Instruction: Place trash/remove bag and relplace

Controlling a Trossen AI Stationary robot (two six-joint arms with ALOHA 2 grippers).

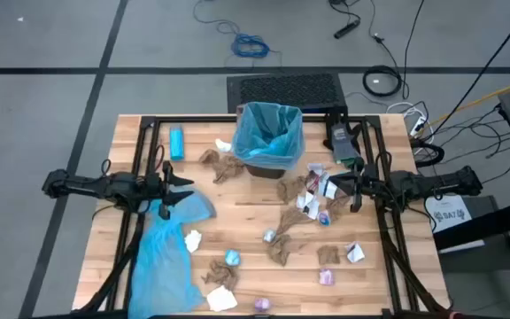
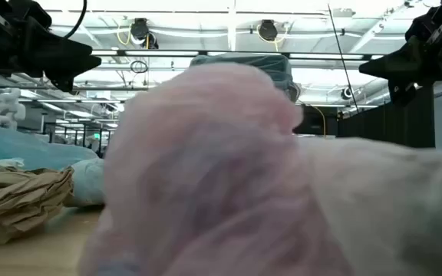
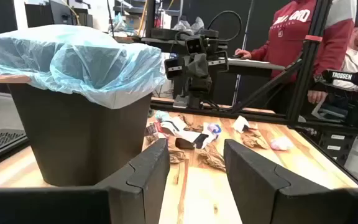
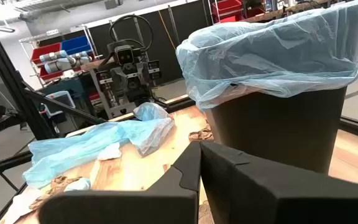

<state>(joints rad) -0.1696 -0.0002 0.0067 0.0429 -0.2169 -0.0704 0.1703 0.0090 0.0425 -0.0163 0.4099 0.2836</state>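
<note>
A dark bin (image 1: 268, 137) lined with a light-blue bag (image 3: 79, 56) stands at the table's far middle. Trash lies over the wood: brown paper wads (image 1: 222, 165) (image 1: 286, 241), white bits (image 1: 312, 190), a pink wrapper (image 1: 326, 277). A spare light-blue bag (image 1: 166, 248) lies flat at the near left. My left gripper (image 1: 187, 189) hovers level left of the bin, open and with nothing in it (image 3: 194, 174). My right gripper (image 1: 330, 186) hovers level right of the bin, over the scraps, shut and with nothing in it (image 4: 201, 155). A pink wad (image 2: 244, 176) fills the low view.
A small solid blue oblong (image 1: 177, 143) lies at the far left of the table. A black frame (image 1: 149, 133) runs around the table's sides. Two people (image 3: 303, 37) stand beyond the right edge. Bare wood shows between the bin and the near scraps.
</note>
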